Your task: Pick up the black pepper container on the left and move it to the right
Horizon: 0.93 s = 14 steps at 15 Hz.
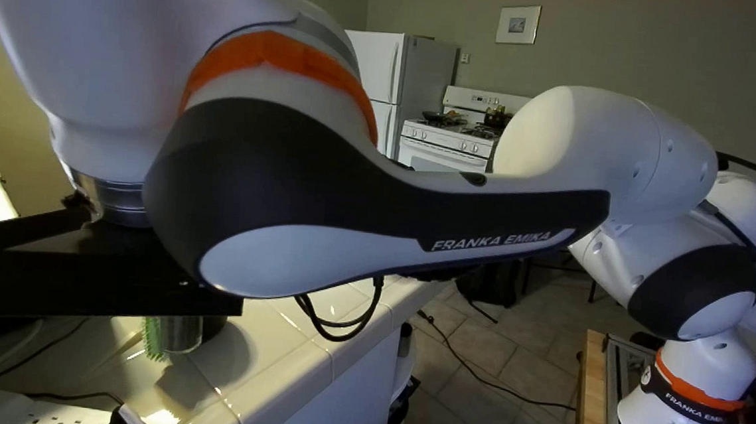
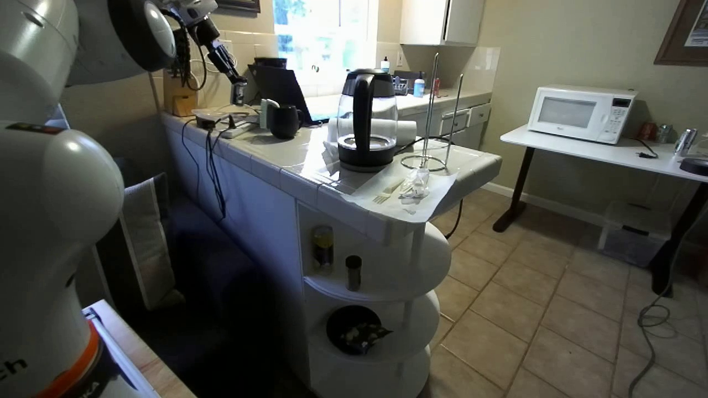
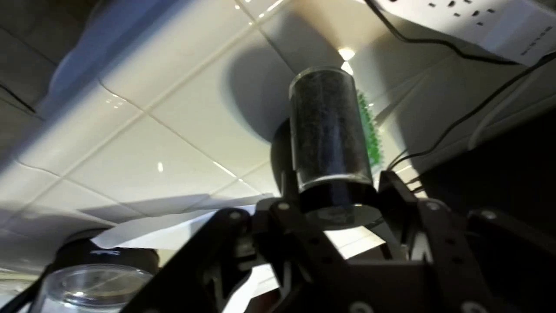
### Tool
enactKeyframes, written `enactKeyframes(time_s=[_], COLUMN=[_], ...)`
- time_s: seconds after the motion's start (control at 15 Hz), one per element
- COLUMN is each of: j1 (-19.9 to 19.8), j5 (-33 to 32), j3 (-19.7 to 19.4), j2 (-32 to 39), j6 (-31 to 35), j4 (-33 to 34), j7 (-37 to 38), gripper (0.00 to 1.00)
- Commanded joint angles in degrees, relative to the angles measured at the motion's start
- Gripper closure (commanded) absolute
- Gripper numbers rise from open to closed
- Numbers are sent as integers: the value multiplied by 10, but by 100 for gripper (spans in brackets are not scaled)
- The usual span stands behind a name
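The black pepper container (image 3: 330,126) is a small dark cylinder with a clear wall and a black cap. In the wrist view my gripper (image 3: 339,187) has its fingers on both sides of the cap, touching it. In an exterior view the gripper (image 2: 237,80) points down, and the container (image 2: 238,94) hangs upright from it, above the counter. It also shows in an exterior view as a greyish cylinder (image 1: 183,335) below the arm, with its shadow on the tiles; the gripper itself is hard to make out there in the dark area under the arm.
A black mug (image 2: 285,121) and a green bristly piece (image 3: 369,130) are close to the container. A power strip (image 2: 243,126) with cables and a laptop (image 2: 282,94) are nearby. A glass kettle (image 2: 365,121), paper towel roll (image 2: 406,132) and wire stand (image 2: 426,163) stand further along the counter.
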Motion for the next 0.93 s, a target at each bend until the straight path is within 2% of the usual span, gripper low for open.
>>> enactKeyframes(time_s=[0.0, 0.07, 0.13, 0.73, 0.8, 0.87], j1=[10, 0, 1, 0, -4, -5], j5=[-10, -11, -11, -10, -6, -7], j3=[3, 13, 14, 16, 19, 20], j2=[-11, -5, -6, -6, -8, -9], j6=[-102, -57, -66, -65, -76, -86], j4=[0, 0, 0, -1, -1, -1], j7=[86, 45, 50, 48, 41, 34], gripper=[76, 76, 51, 51, 76, 76])
